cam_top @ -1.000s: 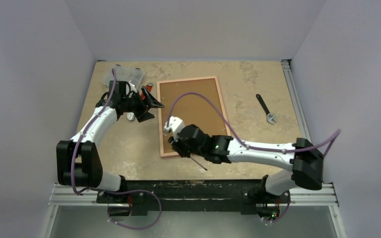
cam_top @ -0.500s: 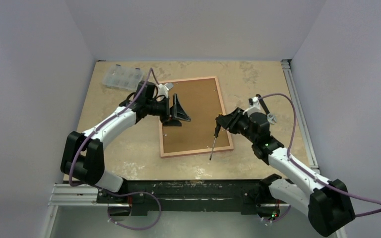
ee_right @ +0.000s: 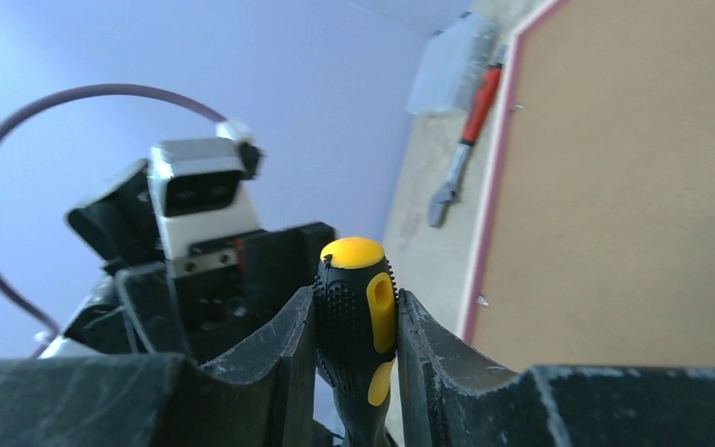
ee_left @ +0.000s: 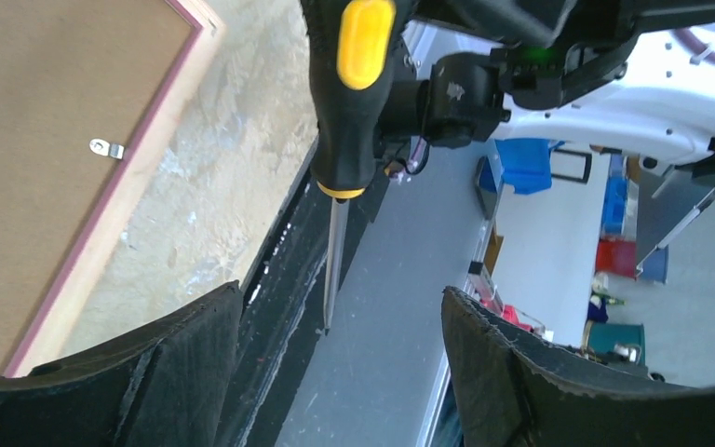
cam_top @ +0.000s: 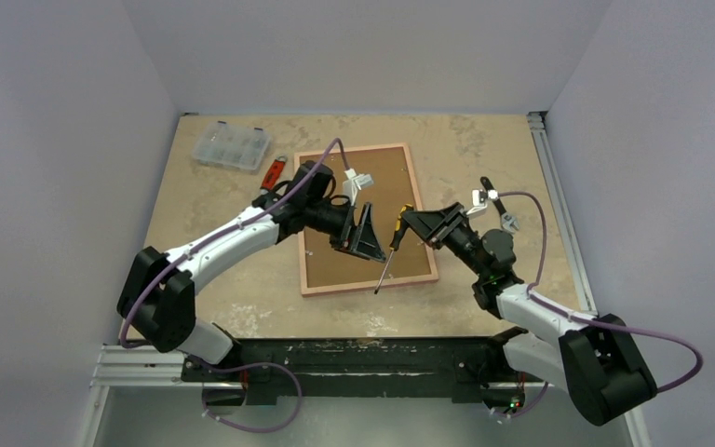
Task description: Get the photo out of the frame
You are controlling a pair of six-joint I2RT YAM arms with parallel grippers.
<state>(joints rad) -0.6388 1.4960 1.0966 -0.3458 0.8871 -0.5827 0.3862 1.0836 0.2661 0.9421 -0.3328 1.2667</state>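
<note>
The frame (cam_top: 330, 270) lies back-up in the middle of the counter (cam_top: 233, 279), backing on, a clip (ee_left: 104, 147) in place, so everything's left to do, with right jaws clenched on the screwdriver (cam_top: 397, 231) above it and left jaws spread empty alongside!

Face-down on the tabletop (cam_top: 242, 270), the frame (cam_top: 386, 177) has its front out of sight. From overhead, the left arm (cam_top: 233, 233) and a screwdriver (cam_top: 397, 228) cover part of its brown back, and its clips are too small to make out. The right arm (cam_top: 484, 247) masks the middle of a wrench (cam_top: 507, 222). The left wrist view crops the frame to one corner, cuts off the top of the screwdriver's handle, and loses the left pincer's (ee_left: 340, 293) fingers at the bottom edge. In the right wrist view, the right pincer (ee_right: 356, 298) hides the screwdriver's shaft, while a box (ee_right: 451, 65) and a red-handled tool (ee_right: 477, 102) are blurred.
</note>
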